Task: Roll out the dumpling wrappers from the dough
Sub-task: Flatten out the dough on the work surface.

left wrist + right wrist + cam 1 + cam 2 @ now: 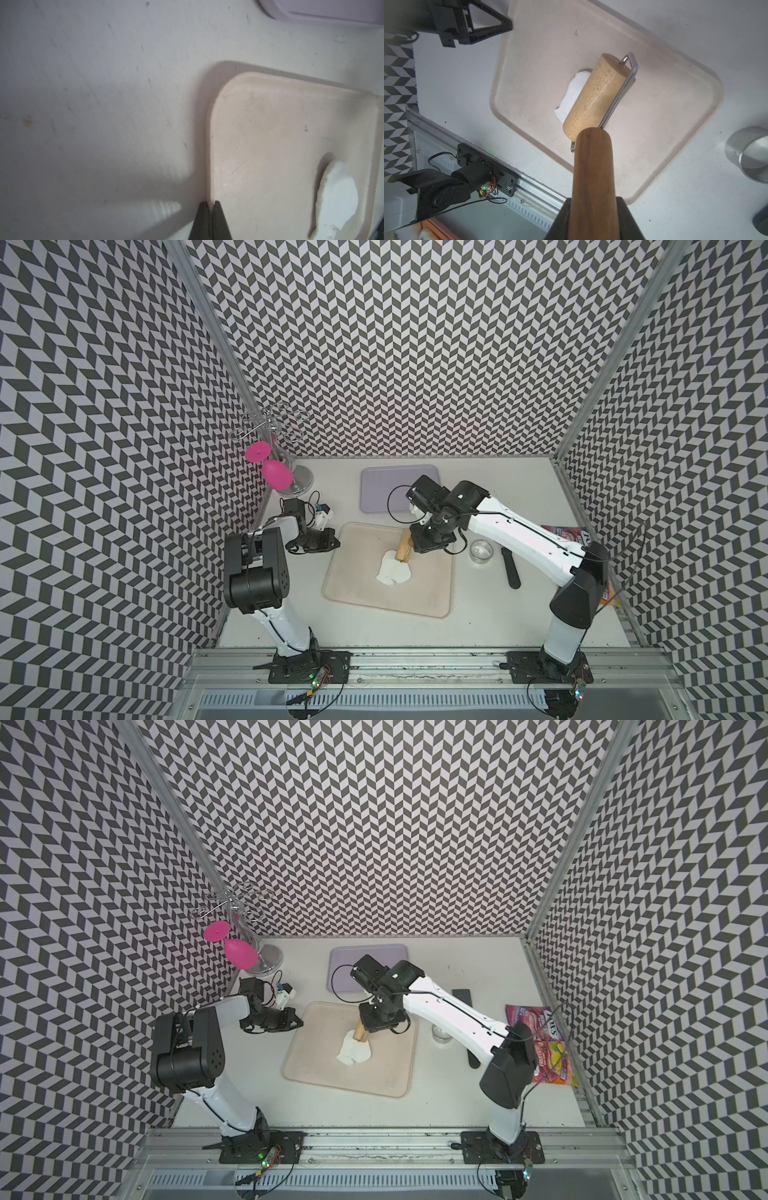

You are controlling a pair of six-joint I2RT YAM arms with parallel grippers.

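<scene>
1. Beige, rounded-corner rectangular plastic tray (357, 593) (316, 1065): it lies on the white table between the two arms and holds the dough and the roller's drum.
2. Dough (392, 570) (353, 1052) (572, 93): a soft, matte white, irregular flattened sheet. It lies on the beige tray's floor near the middle.
3. Hand roller: a pale wooden drum (403, 549) (596, 95) on a bent steel wire frame, with a darker brown wooden handle (593, 176). The drum lies over the far edge of the dough, hiding part of it in the right wrist view.
4. Right gripper (593, 207): its black fingers are clenched on the brown handle, one on either side.
5. Left gripper (211, 204) (334, 541): its jaws are closed on the left rim of the beige tray, toward its far-left corner.
6. Lilac rectangular tray (382, 489): it sits behind the beige tray and is partly hidden by the right arm.
7. Short, shiny metal ring cutter (481, 551) (749, 153): it stands upright on the table just right of the beige tray, and the table shows through its opening.
8. Long black tool (511, 568): it lies beside the ring.
</scene>
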